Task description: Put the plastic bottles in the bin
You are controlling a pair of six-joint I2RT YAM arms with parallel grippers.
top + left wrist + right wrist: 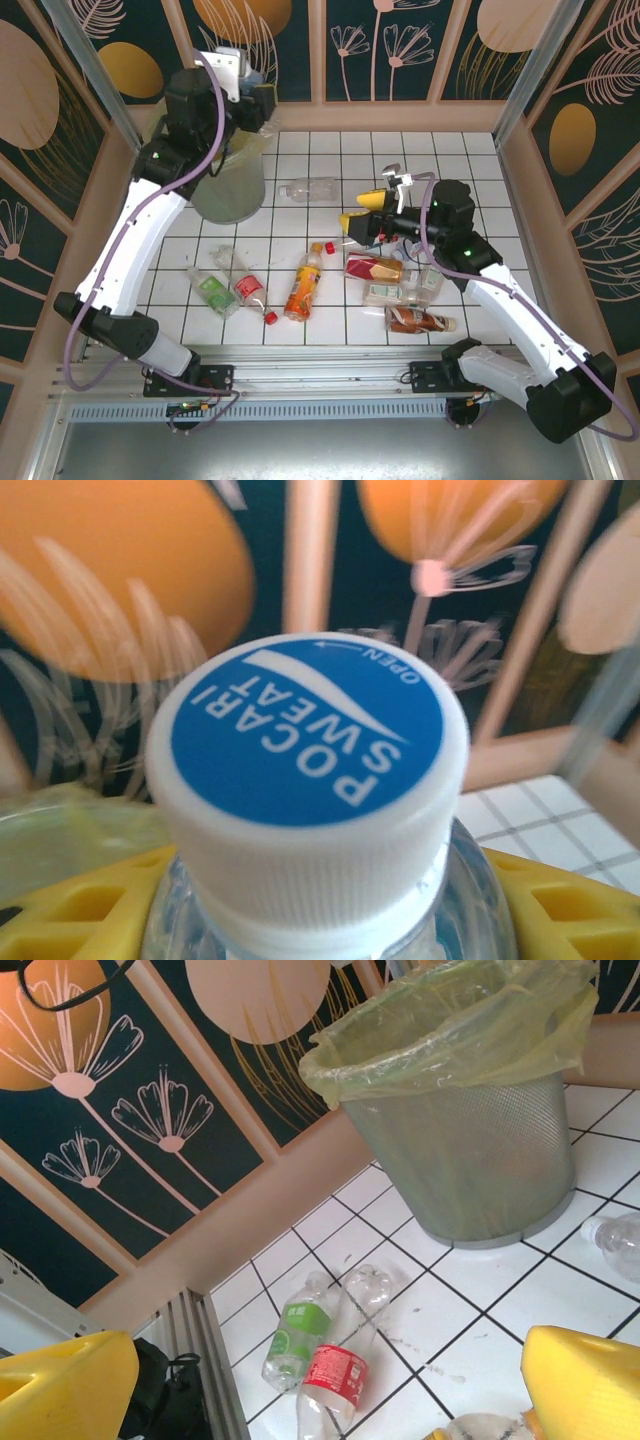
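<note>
Left end effector (250, 95): closed on a clear Pocari Sweat bottle (305, 780); blue-and-white cap faces the wrist cam, yellow fingers (70, 910) either side of its shoulder; it hangs at the far rim of the bin (228, 190), liner bag (60, 820) just below; bin stands far left on the table (460, 170).

Right end effector (362, 211): jaws spread wide, empty; above the table right of centre, pointing left toward the bin.

Left on the table: unlabelled clear bottle (308, 189) just right of the bin; green-label bottle (212, 290) and red-label bottle (249, 290) touching, near left; orange bottle (303, 285) near centre; red-orange bottle (375, 267), white-label bottle (393, 294) and brown-label bottle (420, 320) clustered near right, beside the right arm.

Step, as I read it: left is at release, right is waiting high above the table; task well short of done.

Next: get the Pocari bottle fully inside the rim, then open; the rim or loose bag could deflect it. Right: drop onto the nearest cluster bottle and grip across the body; crushed plastic may roll or slip.
</note>
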